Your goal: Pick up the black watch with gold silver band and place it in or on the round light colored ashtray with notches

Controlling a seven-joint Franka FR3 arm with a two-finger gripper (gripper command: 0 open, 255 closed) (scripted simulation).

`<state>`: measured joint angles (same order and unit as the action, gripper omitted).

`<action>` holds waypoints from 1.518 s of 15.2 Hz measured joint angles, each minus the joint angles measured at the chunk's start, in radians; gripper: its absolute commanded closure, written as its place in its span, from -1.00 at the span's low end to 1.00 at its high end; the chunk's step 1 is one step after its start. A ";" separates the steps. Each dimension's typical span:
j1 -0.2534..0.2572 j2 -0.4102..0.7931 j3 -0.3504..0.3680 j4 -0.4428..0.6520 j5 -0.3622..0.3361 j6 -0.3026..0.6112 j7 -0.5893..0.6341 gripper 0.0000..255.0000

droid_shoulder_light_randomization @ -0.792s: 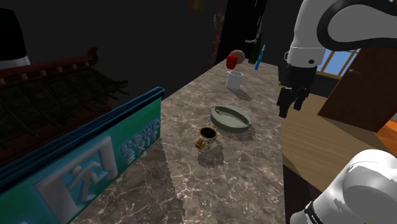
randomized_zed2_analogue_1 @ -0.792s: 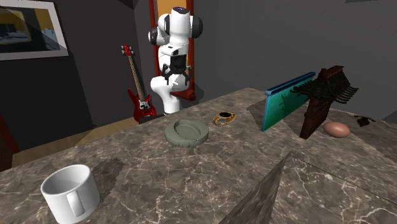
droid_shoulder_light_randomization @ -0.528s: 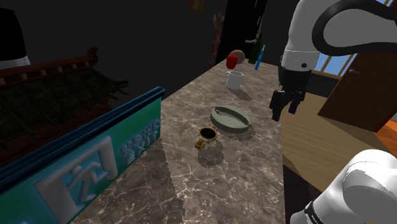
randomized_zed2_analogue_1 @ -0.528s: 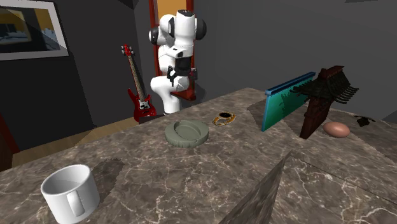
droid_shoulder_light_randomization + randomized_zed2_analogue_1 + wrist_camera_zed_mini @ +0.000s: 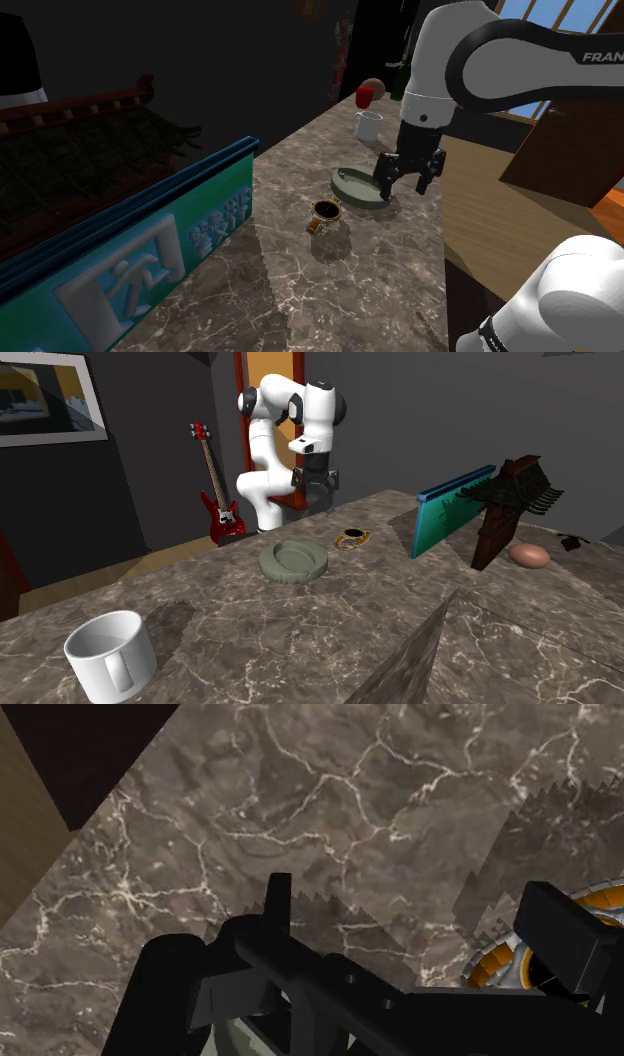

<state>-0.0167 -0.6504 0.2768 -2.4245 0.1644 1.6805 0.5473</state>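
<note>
Brown white-veined marble counter point(image 5: 300, 270), grey-green ashtray point(image 5: 348, 196), black-and-gold watch point(image 5: 326, 213), white mug point(image 5: 369, 126), teal sign point(image 5: 150, 250)

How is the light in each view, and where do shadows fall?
Shoulder view: dim, though a window is bright at the upper right; the watch throws a soft shadow toward the camera. Second exterior view: brighter; the white mug shades the counter beside it. Wrist view: jagged-edged shadows cross the counter.

A home; red guitar point(image 5: 222, 519), framed picture point(image 5: 45, 397), marble counter point(image 5: 300, 637)
</note>
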 measured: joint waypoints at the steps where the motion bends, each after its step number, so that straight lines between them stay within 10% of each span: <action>1: -0.003 0.017 0.022 0.005 0.012 0.023 0.042 -1.00; 12: -0.082 0.340 0.259 0.161 0.009 0.304 0.501 -1.00; 23: -0.087 0.392 0.285 0.107 -0.005 0.414 0.534 -1.00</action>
<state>-0.1040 -0.2586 0.5621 -2.3178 0.1596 2.0940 1.0813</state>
